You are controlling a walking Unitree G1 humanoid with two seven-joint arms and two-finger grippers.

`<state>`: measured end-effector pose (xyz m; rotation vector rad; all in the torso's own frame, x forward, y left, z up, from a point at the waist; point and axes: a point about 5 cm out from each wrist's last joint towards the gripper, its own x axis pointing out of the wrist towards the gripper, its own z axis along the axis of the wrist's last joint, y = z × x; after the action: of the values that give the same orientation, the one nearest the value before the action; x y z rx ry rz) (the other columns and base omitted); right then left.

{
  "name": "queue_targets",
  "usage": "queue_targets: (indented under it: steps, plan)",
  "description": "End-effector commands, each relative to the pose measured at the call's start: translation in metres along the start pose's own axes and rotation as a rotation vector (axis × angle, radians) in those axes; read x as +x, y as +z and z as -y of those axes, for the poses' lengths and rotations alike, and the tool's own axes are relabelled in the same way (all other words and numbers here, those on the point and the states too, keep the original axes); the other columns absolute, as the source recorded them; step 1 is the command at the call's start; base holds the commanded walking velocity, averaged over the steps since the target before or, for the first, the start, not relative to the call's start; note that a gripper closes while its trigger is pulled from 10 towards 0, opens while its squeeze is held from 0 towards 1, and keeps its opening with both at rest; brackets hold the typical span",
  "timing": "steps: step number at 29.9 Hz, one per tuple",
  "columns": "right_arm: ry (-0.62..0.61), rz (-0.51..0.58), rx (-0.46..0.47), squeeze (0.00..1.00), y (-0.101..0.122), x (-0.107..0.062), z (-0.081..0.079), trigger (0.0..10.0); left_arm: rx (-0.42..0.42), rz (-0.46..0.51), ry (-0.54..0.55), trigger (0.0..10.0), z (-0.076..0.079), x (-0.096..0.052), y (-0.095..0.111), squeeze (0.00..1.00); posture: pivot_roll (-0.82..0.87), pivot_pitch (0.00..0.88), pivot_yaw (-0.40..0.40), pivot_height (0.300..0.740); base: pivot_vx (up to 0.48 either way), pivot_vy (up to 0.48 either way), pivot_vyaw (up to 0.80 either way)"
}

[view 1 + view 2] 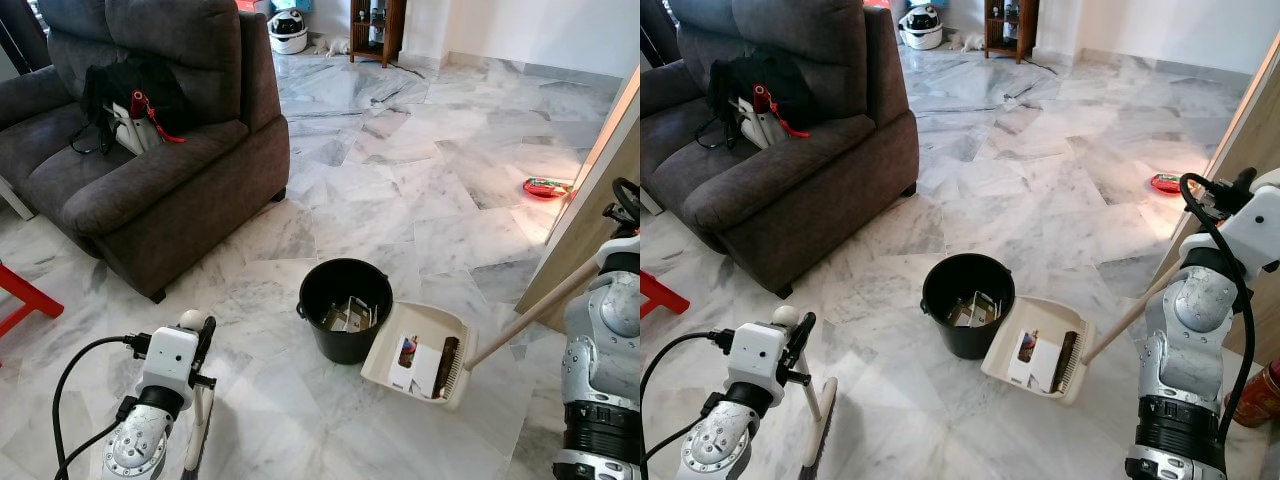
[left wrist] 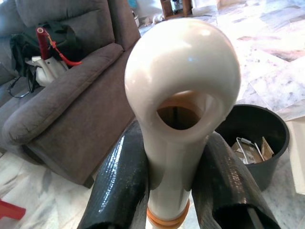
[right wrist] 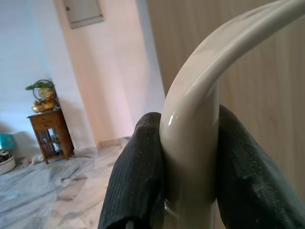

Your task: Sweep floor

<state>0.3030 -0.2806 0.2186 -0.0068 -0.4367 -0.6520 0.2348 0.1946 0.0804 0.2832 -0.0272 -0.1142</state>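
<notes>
Head view: my cream plastic dustpan, centre right, holds litter beside the black round bucket; emptying remains. Left wrist: left pincer clamps cream broom handle. Right wrist: right pincer clamps dustpan handle.

You are seeing the broom head running off the bottom edge. The litter in the bucket and dustpan is looking big enough to make out.

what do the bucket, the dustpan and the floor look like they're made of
Bucket: likely black plastic, smooth moulded wall with a dull sheen. Dustpan: cream plastic, probably, glossy moulded tray on a long handle. Floor: polished marble or marble-look tile, grey veining, reflections, visible seams.
</notes>
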Motion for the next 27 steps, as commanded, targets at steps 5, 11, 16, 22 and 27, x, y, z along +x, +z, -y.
queue_targets:
  steps: [5,11,16,22,27]
  plan:
    - [0.031,0.069,0.039,0.00,0.017,0.005,-0.011,10.0,0.030,0.020,0.016,10.0,-0.004,0.000,0.006,0.00,0.04,0.067,0.086,0.740,0.000,0.000,0.00]
    - [0.031,0.069,0.038,0.00,0.017,0.005,-0.011,10.0,0.030,0.020,0.016,10.0,-0.004,0.000,0.006,0.00,0.04,0.067,0.086,0.740,0.000,0.000,0.00]
    - [0.032,0.069,0.037,0.00,0.017,0.006,-0.011,10.0,0.030,0.019,0.016,10.0,-0.004,0.000,0.006,0.00,0.04,0.067,0.086,0.740,0.000,0.000,0.00]
    - [0.032,0.069,0.037,0.00,0.017,0.006,-0.011,10.0,0.030,0.019,0.016,10.0,-0.004,0.000,0.006,0.00,0.04,0.067,0.086,0.740,0.000,0.000,0.00]
    - [0.152,0.111,-0.232,0.00,0.007,-0.001,-0.010,10.0,0.031,0.013,0.021,10.0,-0.005,0.000,0.005,0.00,0.04,0.090,0.092,0.740,0.000,0.000,0.00]
